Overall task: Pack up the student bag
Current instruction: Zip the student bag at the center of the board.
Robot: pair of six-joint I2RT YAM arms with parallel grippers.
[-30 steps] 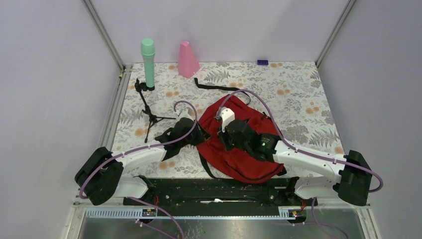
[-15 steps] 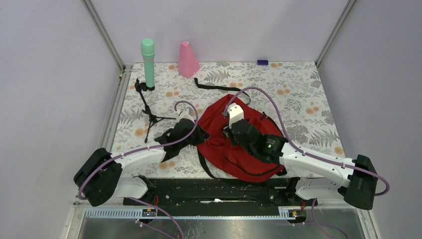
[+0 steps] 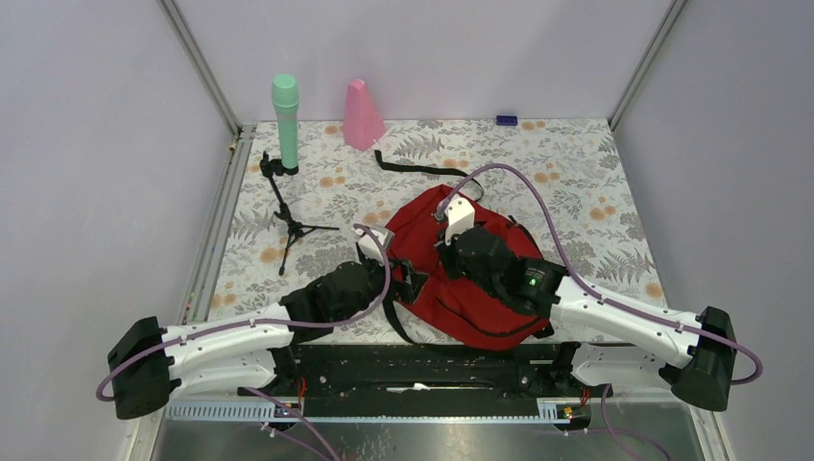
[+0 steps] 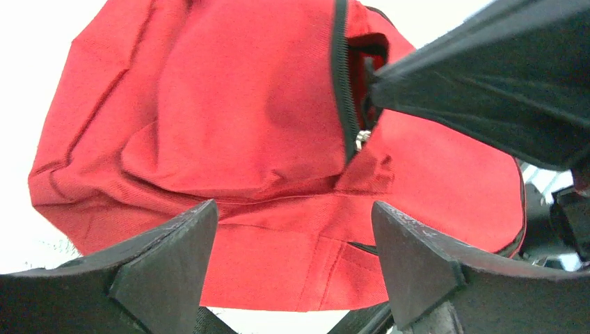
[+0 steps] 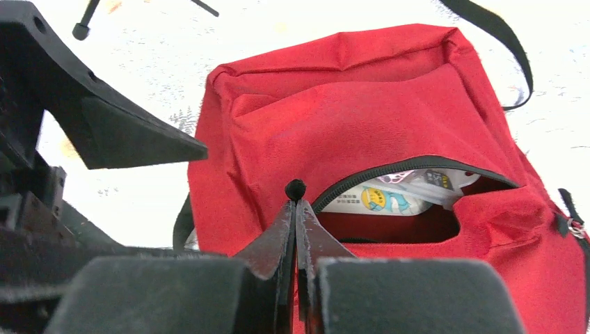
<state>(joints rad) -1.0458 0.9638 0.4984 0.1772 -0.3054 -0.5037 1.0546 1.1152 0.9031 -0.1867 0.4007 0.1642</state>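
Observation:
The student bag [image 3: 485, 307], red with black zipper lines, lies in the middle of the table. Its zipper [image 5: 410, 165] gapes, and a white printed packet [image 5: 379, 198] shows inside. My right gripper [image 5: 296, 205] is shut at the end of that opening, and a small black zipper pull [image 5: 296, 188] sticks out above its tips. From above, the right gripper [image 3: 443, 257] sits over the bag's middle. My left gripper [image 4: 292, 209] is open and empty, close to the bag's red side [image 4: 209, 125]. It stands at the bag's front left [image 3: 411, 283].
A green bottle [image 3: 285, 120] and a pink cone-shaped thing [image 3: 363, 115] stand at the back left. A small black tripod [image 3: 288, 216] lies left of the bag, with a loose black strap [image 3: 413, 165] behind the bag. A small blue object [image 3: 506, 120] sits by the back wall.
The left arm rose, keeping its gripper at the bag's front left, and its jaws opened wide. The right gripper crept back and to the right over the bag, staying shut.

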